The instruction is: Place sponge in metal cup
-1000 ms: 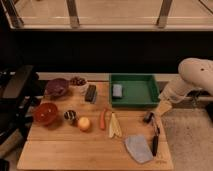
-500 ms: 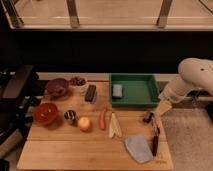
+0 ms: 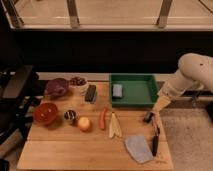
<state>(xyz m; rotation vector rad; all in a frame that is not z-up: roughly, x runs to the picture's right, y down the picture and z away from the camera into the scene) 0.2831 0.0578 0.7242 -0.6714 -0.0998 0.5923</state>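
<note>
In the green tray (image 3: 137, 89) at the back right of the tabletop (image 3: 60, 152): the sponge (image 3: 117, 90), lying flat near the tray's left wall, nothing on top of it. Metal cup (image 3: 70, 116) stands upright, well apart to the left, between the red bowl (image 3: 45, 113) and the orange fruit (image 3: 84, 123), just beside both. Claw (image 3: 162, 103) hangs at the tray's front right corner, on the end of the white arm (image 3: 192, 75). Whether it is released or clenched: cannot tell.

Handling, judged:
- The sponge looks soft, light and compressible, neither fragile nor slippery, so it should tolerate a firm pinch.
- It is best taken from above, across the short side at mid-length, so it hangs level.
- The tray wall is close on the sponge's left, so the approach needs room there.
- The sponge's footprint looks about as wide as the cup mouth. It probably has to go in end-first or squeezed, and it may spring back and sit proud.
- The cup is small and likely light, so a sideways push could tip it or knock the fruit.

Labels/writing: none legible on any item.
</note>
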